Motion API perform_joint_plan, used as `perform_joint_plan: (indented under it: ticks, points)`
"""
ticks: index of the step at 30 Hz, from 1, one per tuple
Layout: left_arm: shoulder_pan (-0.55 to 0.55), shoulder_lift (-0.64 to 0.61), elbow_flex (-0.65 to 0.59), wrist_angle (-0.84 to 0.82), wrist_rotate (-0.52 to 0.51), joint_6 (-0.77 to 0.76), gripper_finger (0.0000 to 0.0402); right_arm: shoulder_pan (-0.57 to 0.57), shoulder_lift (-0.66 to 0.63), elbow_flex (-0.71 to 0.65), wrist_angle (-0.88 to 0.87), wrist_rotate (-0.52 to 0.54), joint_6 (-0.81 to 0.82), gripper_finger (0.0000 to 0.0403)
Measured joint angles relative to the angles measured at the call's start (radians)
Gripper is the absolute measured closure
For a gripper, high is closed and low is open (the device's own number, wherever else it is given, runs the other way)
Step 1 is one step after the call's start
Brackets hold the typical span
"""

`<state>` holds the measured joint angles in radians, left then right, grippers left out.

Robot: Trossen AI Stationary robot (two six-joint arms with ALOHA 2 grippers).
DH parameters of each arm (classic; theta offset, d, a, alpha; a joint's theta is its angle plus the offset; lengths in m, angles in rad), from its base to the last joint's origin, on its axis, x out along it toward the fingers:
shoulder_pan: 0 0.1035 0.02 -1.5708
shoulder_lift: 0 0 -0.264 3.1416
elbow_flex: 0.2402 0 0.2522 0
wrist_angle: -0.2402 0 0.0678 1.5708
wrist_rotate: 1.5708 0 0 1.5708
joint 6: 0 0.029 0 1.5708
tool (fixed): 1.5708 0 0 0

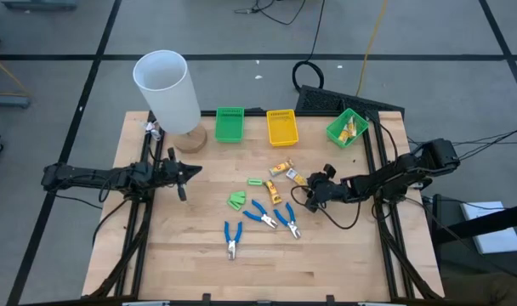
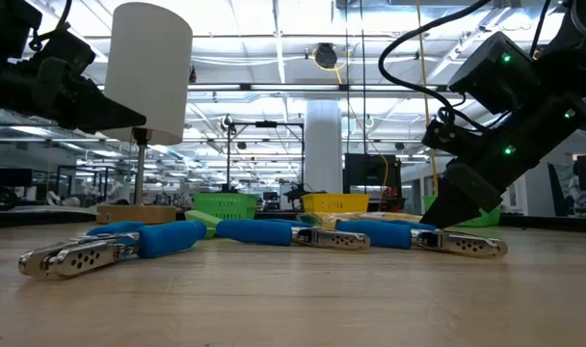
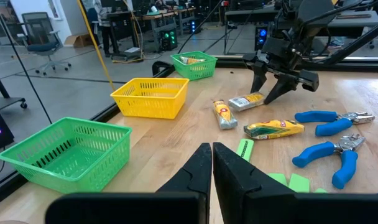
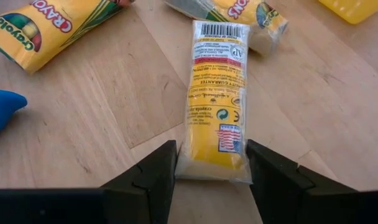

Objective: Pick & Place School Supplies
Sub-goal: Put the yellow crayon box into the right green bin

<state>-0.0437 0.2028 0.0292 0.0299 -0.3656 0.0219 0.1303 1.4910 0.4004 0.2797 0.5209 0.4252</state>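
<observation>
- Nearest you, three blue-handled metal pliers are lying on the wooden table, with four light-green flat pieces just beyond them.
- Your right gripper is reaching low over the table, fingers parted and straddling one yellow wrapped crayon pack, one of three loose.
- Your left gripper is hovering pinched together, holding nothing.
- Farthest, the angled green slotted plastic bin is holding yellow packs; the yellow slotted bin and second green bin are showing no contents.

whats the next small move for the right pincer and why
Probably open the right pincer around the yellow crayon pack: its fingers already touch either side of the pack's near end on the table, so opening should release it.
</observation>
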Motion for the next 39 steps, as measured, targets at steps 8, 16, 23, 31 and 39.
perform_joint_plan:
  ticks: [8,16,23,31,39]
  points:
    - [0.0,0.0,0.0,0.0,0.0,0.0,0.038,0.0,0.0,0.0,0.0,0.0,0.0,0.0237]
    - [0.0,0.0,0.0,0.0,0.0,0.0,0.038,0.0,0.0,0.0,0.0,-0.001,0.0,0.0235]
    - [0.0,0.0,0.0,0.0,0.0,0.0,0.038,0.0,0.0,0.0,0.0,-0.002,0.001,0.0237]
    - [0.0,0.0,0.0,0.0,0.0,0.0,0.038,0.0,-0.003,0.0,0.009,-0.026,-0.005,0.0237]
    - [0.0,0.0,0.0,0.0,0.0,0.0,0.038,0.0,-0.063,-0.001,0.001,-0.031,-0.019,0.0237]
